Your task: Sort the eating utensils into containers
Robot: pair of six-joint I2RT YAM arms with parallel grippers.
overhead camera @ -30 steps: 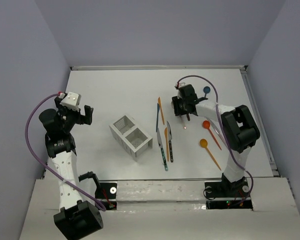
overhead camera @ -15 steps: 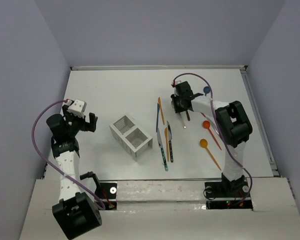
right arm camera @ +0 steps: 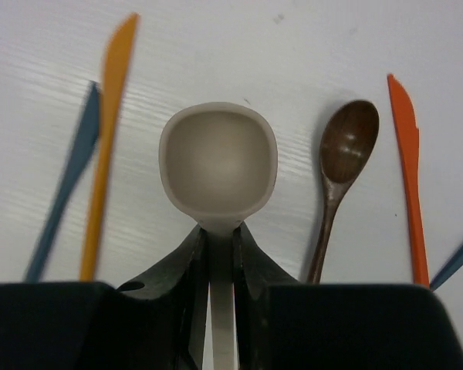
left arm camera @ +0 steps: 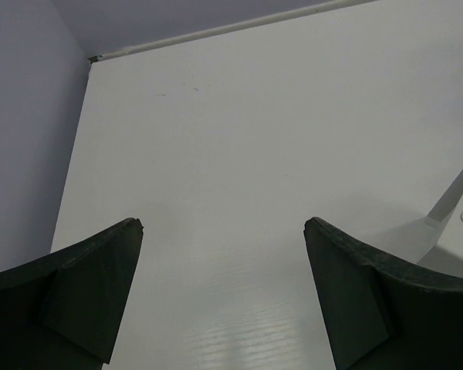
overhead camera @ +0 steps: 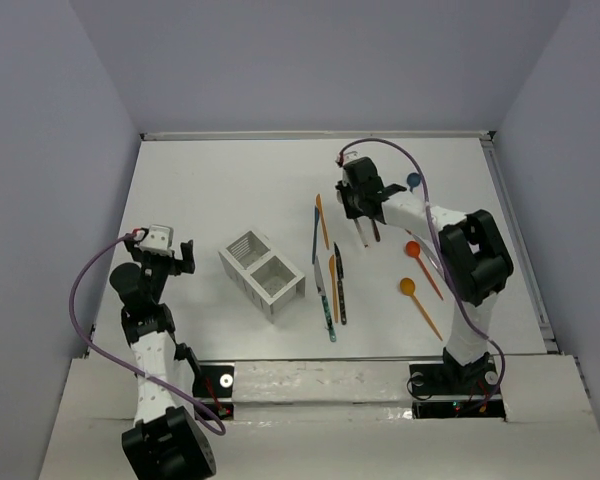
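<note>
My right gripper (right arm camera: 221, 240) (overhead camera: 360, 205) is shut on the handle of a beige spoon (right arm camera: 218, 166) (overhead camera: 361, 236), whose bowl sticks out past the fingertips just over the table. Beside it lie a dark brown spoon (right arm camera: 343, 166), an orange knife (right arm camera: 108, 139), a blue knife (right arm camera: 69, 181) and a red-orange knife (right arm camera: 407, 169). The white two-compartment container (overhead camera: 263, 272) stands mid-table, both compartments showing nothing inside. My left gripper (left arm camera: 224, 231) (overhead camera: 170, 255) is open over bare table, left of the container; only the container's corner (left arm camera: 455, 208) shows in the left wrist view.
More utensils lie between container and right arm: an orange one (overhead camera: 333, 288), a black knife (overhead camera: 339, 285) and a teal-handled one (overhead camera: 325, 300). Two orange spoons (overhead camera: 420, 262) (overhead camera: 418, 303) and a blue spoon (overhead camera: 413, 181) lie to the right. Walls ring the table.
The right gripper has shifted slightly back and left while its jaws closed onto the beige spoon's handle. The left arm has come down lower over the table.
</note>
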